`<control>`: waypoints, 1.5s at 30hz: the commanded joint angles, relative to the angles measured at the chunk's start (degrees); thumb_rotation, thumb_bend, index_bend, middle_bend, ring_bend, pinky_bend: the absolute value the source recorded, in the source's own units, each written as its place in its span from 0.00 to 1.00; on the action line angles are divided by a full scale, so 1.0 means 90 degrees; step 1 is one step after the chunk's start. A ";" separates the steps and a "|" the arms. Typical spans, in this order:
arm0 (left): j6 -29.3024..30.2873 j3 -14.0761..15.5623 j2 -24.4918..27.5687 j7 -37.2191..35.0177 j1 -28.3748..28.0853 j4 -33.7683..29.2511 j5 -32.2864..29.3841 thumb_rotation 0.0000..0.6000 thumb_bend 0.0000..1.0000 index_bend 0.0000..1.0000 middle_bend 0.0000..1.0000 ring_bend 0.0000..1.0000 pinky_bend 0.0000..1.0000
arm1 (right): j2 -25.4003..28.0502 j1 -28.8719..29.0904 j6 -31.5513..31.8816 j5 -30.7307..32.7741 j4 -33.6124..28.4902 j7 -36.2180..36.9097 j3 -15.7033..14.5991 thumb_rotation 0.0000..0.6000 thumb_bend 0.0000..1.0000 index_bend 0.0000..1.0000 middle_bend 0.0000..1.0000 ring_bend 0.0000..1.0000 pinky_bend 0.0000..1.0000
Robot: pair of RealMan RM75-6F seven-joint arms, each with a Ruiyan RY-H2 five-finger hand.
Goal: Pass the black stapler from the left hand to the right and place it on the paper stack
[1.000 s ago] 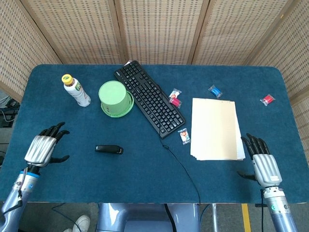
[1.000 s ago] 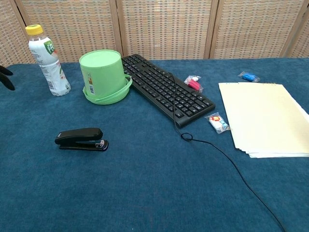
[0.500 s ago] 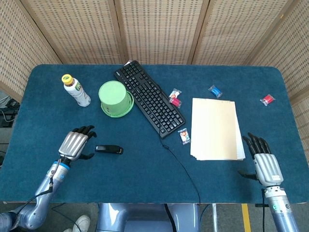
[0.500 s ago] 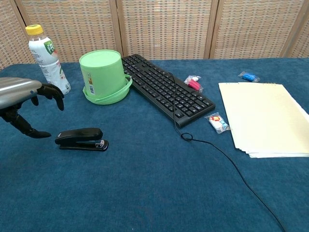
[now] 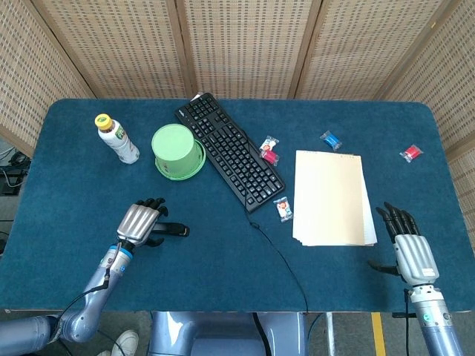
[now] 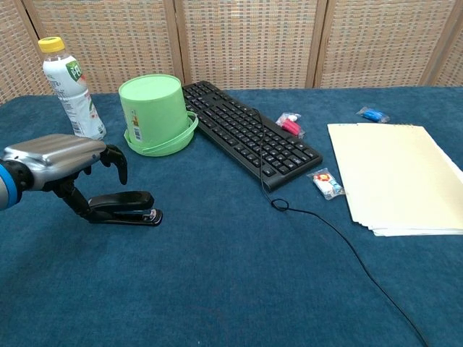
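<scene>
The black stapler [image 5: 172, 231] [image 6: 128, 207] lies flat on the blue table, left of centre. My left hand [image 5: 140, 223] [image 6: 65, 160] hovers over its left end, fingers spread and curved down, the thumb at or against the stapler's rear end; it grips nothing. The cream paper stack [image 5: 332, 196] [image 6: 396, 176] lies on the right side of the table. My right hand [image 5: 410, 251] hovers open near the front right edge, just right of the paper, showing only in the head view.
A black keyboard [image 5: 230, 150] with its cable [image 5: 278, 256] runs diagonally through the middle. An upturned green cup [image 5: 177, 150] and a bottle [image 5: 116, 138] stand at the back left. Small wrapped candies [image 5: 282, 208] lie around the paper.
My left hand has moved right across the table from the left edge to the stapler's left end. The stapler and right hand have stayed about where they were.
</scene>
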 commanded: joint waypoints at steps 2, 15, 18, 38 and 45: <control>0.0002 0.0045 -0.0311 0.0243 -0.0190 0.0193 -0.0219 1.00 0.26 0.38 0.21 0.22 0.31 | 0.0049 0.0001 -0.0012 0.0032 0.0012 0.0149 0.0029 1.00 0.02 0.10 0.00 0.00 0.00; 0.0514 0.0182 -0.1230 0.0463 -0.0474 0.0890 0.0124 1.00 0.66 0.78 0.55 0.52 0.54 | 0.0185 -0.0043 0.0072 0.0066 0.0014 0.0577 0.0108 1.00 0.02 0.11 0.00 0.00 0.00; 0.0581 0.0179 -0.1301 0.0256 -0.0505 0.0995 0.0397 1.00 0.68 0.83 0.59 0.57 0.58 | 0.0202 -0.0048 0.0074 0.0071 0.0016 0.0609 0.0112 1.00 0.02 0.11 0.00 0.00 0.00; -0.0055 -0.1031 -0.1476 0.0990 -0.2080 0.0943 0.0199 1.00 0.66 0.83 0.60 0.58 0.58 | 0.0278 -0.0015 -0.0286 0.0549 0.0285 0.1076 0.0260 1.00 0.02 0.13 0.00 0.00 0.00; -0.0371 -0.1317 -0.2023 0.1226 -0.2788 0.1529 -0.0133 1.00 0.66 0.83 0.60 0.58 0.58 | 0.0295 -0.0009 -0.0394 0.0661 0.0413 0.1261 0.0302 1.00 0.02 0.13 0.00 0.00 0.00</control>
